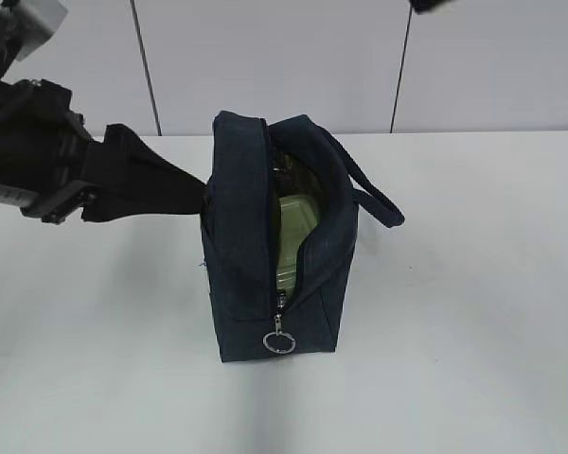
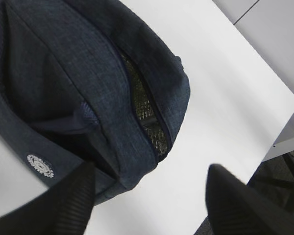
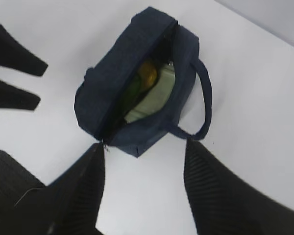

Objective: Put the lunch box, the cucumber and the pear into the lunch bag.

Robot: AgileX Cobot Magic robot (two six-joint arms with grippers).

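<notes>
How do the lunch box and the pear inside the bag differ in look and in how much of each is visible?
The lunch box shows a pale sage-green, flat lid; the pear is yellow-orange and rounded. The lunch box shows a broader surface, while the pear shows only a small patch. The lunch box also appears in the exterior view; the pear does not show there. Both lie inside the open lunch bag.

The lunch bag (image 1: 237, 246) is matt woven navy cloth; its ring pull (image 1: 278, 341) is shiny metal; the desk (image 1: 473, 312) is smooth matt white.
</notes>
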